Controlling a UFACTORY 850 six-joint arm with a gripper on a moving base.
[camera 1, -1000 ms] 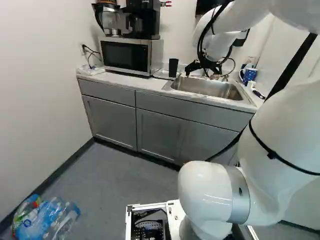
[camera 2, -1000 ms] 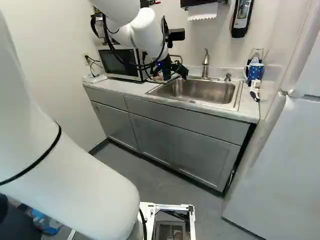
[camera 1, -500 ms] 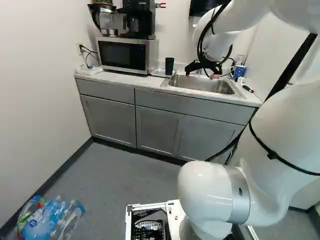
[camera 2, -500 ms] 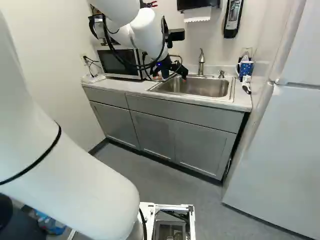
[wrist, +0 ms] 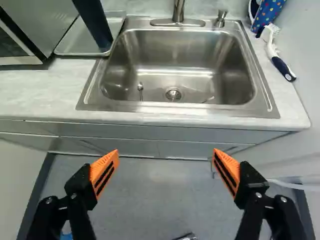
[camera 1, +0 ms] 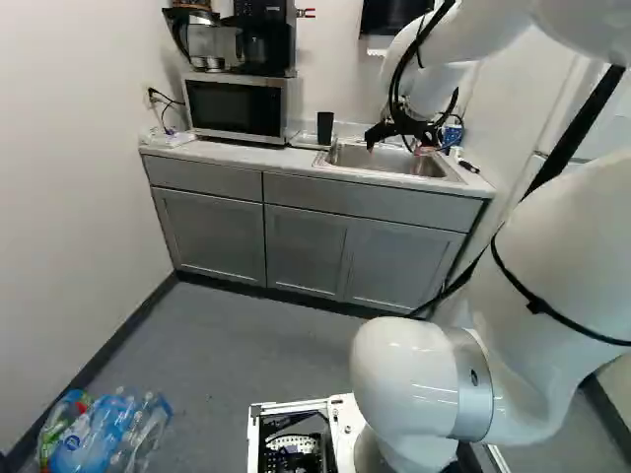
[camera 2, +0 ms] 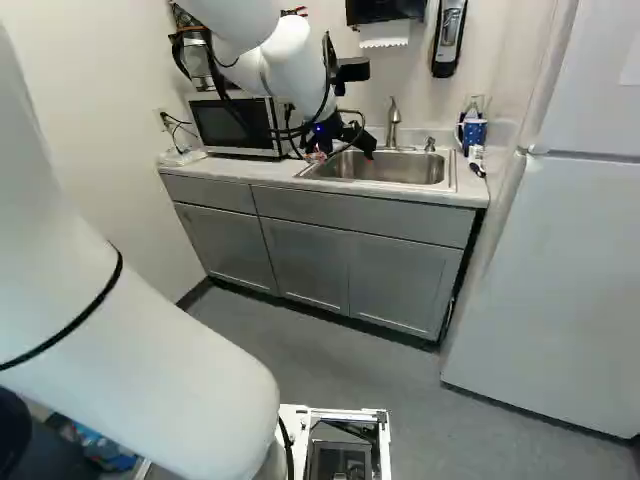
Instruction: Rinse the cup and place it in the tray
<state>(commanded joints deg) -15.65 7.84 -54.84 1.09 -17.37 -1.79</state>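
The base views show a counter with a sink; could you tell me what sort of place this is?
Probably a kitchenette or break room: a sink with a faucet, a microwave with a coffee maker on top, and a white refrigerator beside the counter.

1. In the left base view, the coffee maker [camera 1: 262, 39] is sitting on the microwave [camera 1: 234, 106], which is resting on the countertop [wrist: 40, 95].
2. The cup [wrist: 94, 24] is standing on the tray [wrist: 75, 46], between microwave and sink [wrist: 175, 107].
3. The faucet [camera 2: 393, 122] is rising behind the sink.
4. In the right base view, the brush [wrist: 281, 62] is lying right of the sink, before the mug [camera 2: 473, 133]; the refrigerator [camera 2: 550, 290] is standing right of the cabinets [camera 2: 300, 262].
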